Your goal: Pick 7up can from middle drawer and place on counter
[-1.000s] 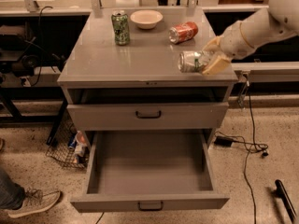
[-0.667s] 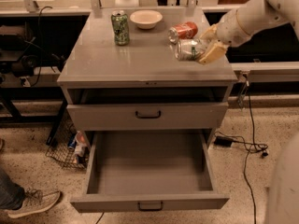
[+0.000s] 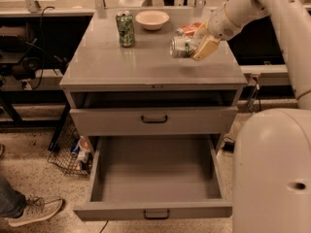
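My gripper (image 3: 194, 46) is opening around the 7up can (image 3: 181, 46), a pale silver can with green print, on its side a little above the right half of the grey counter (image 3: 146, 64). The arm comes in from the upper right. The middle drawer (image 3: 154, 178) is pulled fully open below and holds nothing. The like-fronted drawer (image 3: 154, 120) above it is shut.
A dark green can (image 3: 126, 28) stands upright at the counter's back left. A white bowl (image 3: 152, 19) sits at the back centre. An orange-red can (image 3: 190, 29) lies behind the 7up can. A wire basket (image 3: 73, 154) and a person's shoe (image 3: 34, 211) are on the floor at left.
My gripper has carried the 7up can from the counter's right front edge leftward and toward the back, over the counter. The drawer has stayed open.
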Tool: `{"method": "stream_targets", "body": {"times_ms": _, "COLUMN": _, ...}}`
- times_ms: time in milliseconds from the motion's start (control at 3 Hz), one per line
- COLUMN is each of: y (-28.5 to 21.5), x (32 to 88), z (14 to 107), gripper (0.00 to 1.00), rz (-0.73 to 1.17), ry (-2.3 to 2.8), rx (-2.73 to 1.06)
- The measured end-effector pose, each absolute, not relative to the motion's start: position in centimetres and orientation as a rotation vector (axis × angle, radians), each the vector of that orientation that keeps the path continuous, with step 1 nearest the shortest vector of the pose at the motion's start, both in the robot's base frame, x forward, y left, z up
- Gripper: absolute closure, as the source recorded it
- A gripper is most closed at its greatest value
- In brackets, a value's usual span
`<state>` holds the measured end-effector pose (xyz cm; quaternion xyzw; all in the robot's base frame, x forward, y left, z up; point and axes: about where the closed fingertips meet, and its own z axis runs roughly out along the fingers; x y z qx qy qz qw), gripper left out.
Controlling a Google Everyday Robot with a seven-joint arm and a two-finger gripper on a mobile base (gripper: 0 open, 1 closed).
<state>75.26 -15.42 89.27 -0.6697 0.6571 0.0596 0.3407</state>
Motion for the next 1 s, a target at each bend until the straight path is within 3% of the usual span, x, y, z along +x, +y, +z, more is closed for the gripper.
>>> {"method": "stream_targets", "body": {"times_ms": 333, "y": -14.2, "x": 76.0, "z": 88.2, "gripper": 0.56, "rz": 0.191, "ry": 1.718, "rx": -1.762}}
{"method": "stream_targets", "body": {"times_ms": 667, "y": -13.2, "x": 76.7, "z": 86.7, "gripper": 0.25, "rz": 0.246, "ry": 1.725, "rx": -1.768}}
{"method": "stream_targets", "body": {"times_ms": 1000, "y": -12.9, "x": 76.9, "z": 86.1, "gripper": 0.02, "rz": 0.266, "ry": 1.730, "rx": -1.769}}
